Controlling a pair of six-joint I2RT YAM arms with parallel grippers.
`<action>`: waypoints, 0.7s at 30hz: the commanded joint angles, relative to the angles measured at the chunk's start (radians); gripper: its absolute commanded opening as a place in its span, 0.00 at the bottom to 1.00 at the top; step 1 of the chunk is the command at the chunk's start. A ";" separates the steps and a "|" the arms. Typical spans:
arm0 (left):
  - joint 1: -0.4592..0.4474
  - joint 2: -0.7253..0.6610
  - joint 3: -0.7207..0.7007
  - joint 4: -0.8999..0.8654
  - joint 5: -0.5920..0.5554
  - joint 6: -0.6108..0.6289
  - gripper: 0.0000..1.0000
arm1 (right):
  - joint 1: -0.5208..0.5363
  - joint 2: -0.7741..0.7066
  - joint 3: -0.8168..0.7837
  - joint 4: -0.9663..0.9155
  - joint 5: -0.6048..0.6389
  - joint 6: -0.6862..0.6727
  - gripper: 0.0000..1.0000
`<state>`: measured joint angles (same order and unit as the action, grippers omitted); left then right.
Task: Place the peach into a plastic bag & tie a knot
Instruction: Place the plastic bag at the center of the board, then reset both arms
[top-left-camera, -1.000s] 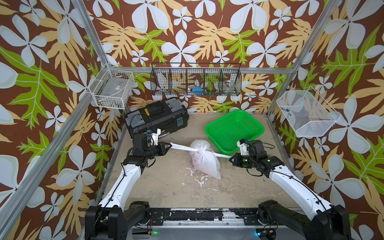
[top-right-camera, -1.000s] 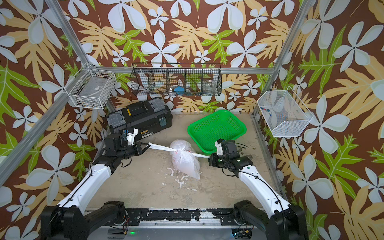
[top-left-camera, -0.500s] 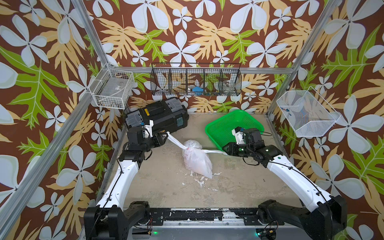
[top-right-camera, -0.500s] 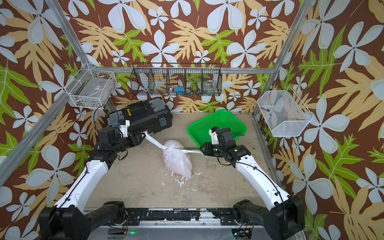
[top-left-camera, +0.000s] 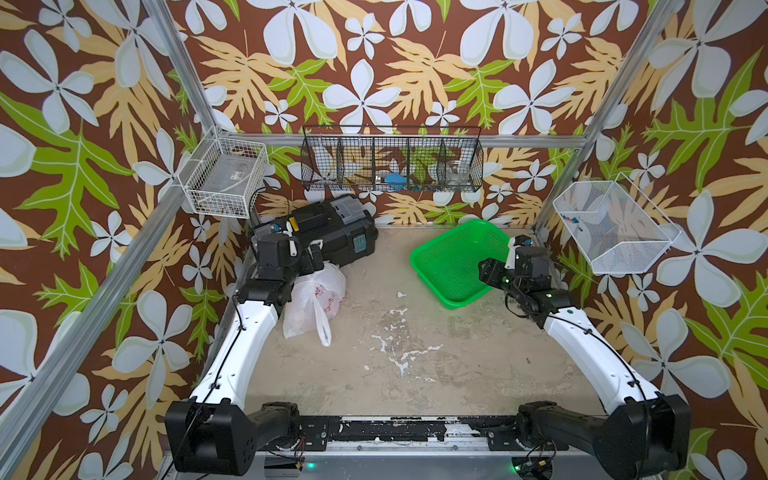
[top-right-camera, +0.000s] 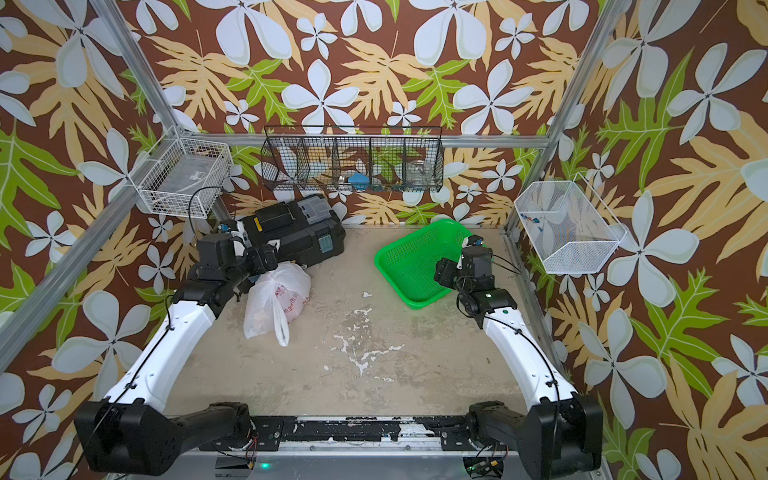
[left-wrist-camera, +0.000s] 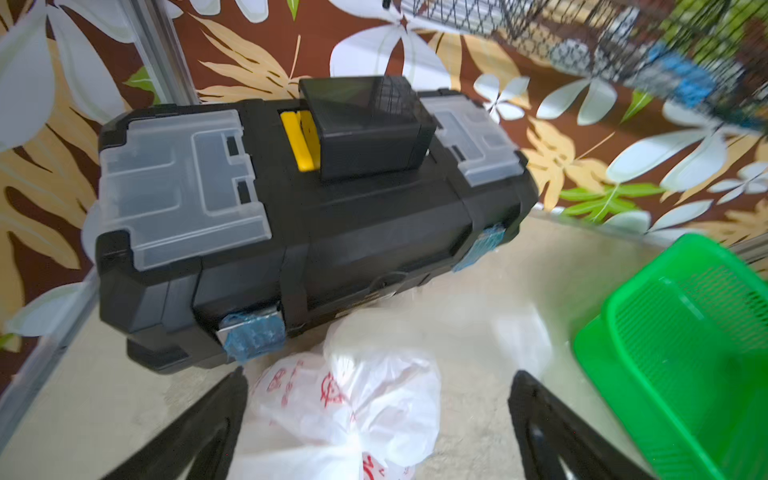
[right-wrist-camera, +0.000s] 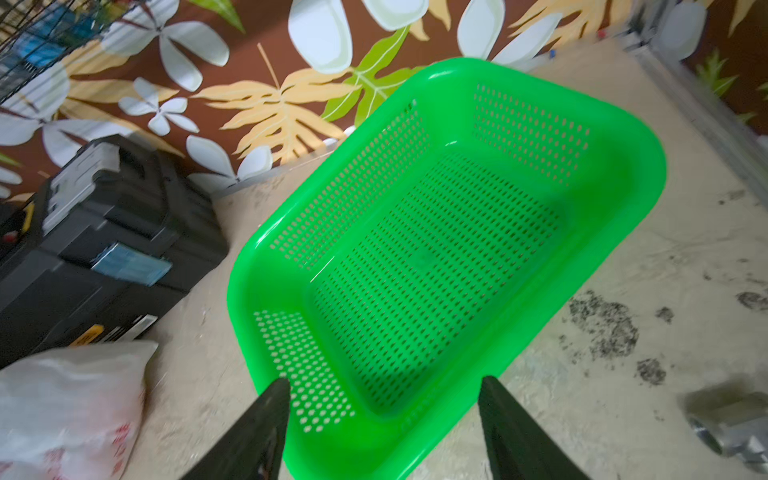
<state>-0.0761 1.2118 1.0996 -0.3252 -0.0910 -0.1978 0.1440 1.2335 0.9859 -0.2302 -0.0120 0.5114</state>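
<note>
The plastic bag (top-left-camera: 313, 297) (top-right-camera: 276, 297) lies slumped on the table just in front of the toolbox. It is white and crinkly with red print, and one handle loop (top-left-camera: 325, 330) trails toward the front. In the left wrist view its plastic gathers into a tight bunch, the knot (left-wrist-camera: 357, 438). The peach is hidden inside the bag. My left gripper (top-left-camera: 316, 257) (left-wrist-camera: 380, 372) hovers over the bag's far end, open, with nothing between its fingers. My right gripper (top-left-camera: 485, 271) (right-wrist-camera: 384, 379) hangs open over the near corner of the green basket, far from the bag.
A black toolbox (top-left-camera: 328, 232) stands at the back left, right behind the bag. A green perforated basket (top-left-camera: 440, 249) sits at the back right. White wire baskets (top-left-camera: 224, 183) (top-left-camera: 611, 226) hang on the side walls, and a black wire rack (top-left-camera: 390, 160) hangs on the back wall.
Both grippers opened and let go of the taut handles. The bag was carried left and dropped by the toolbox. My right gripper drew back to the right, over the basket.
</note>
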 joint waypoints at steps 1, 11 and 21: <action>-0.046 -0.026 0.004 -0.065 -0.354 0.179 1.00 | 0.000 0.021 0.012 0.078 0.079 -0.027 0.73; -0.068 -0.185 -0.088 0.090 -0.224 0.174 1.00 | 0.000 -0.055 -0.099 0.199 0.175 -0.063 0.74; -0.004 -0.174 -0.712 1.061 -0.539 0.059 1.00 | 0.000 -0.078 -0.524 0.801 0.543 -0.302 1.00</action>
<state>-0.0834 0.9920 0.4244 0.4404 -0.4541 -0.0818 0.1440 1.1221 0.5144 0.3260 0.3691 0.3180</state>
